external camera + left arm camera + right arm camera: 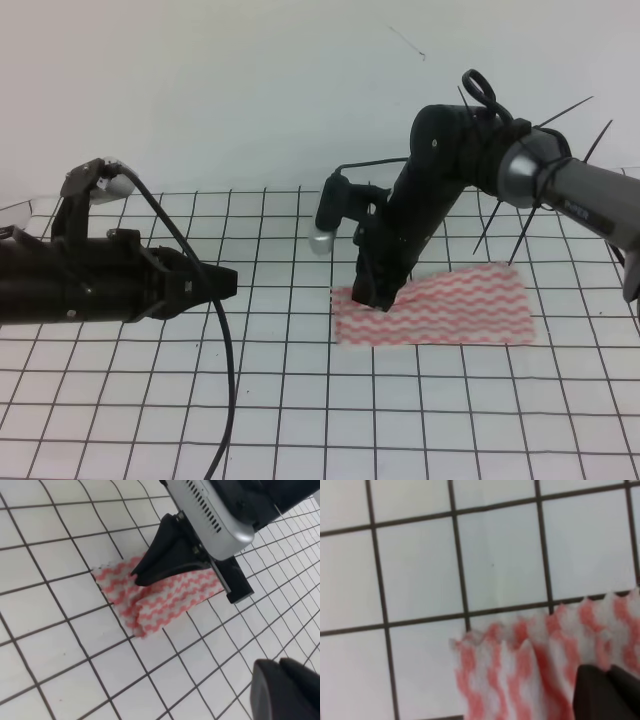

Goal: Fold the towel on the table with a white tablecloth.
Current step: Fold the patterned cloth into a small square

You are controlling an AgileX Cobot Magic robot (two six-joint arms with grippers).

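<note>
The pink-red and white striped towel (450, 308) lies flat on the white gridded tablecloth (300, 400), right of centre. My right gripper (375, 298) reaches down onto the towel's left end with its jaws together, pinching the cloth there. In the left wrist view its black fingers (155, 562) meet in a point on the towel (165, 605), which bunches into a small ridge. In the right wrist view the towel's frayed corner (520, 670) is puckered beside a dark fingertip (605, 692). My left gripper (225, 282) hovers shut and empty, well left of the towel.
The gridded tablecloth (50, 655) covers the whole table. A black cable (228, 380) hangs from the left arm down to the front edge. A plain white wall (250, 90) stands behind the table.
</note>
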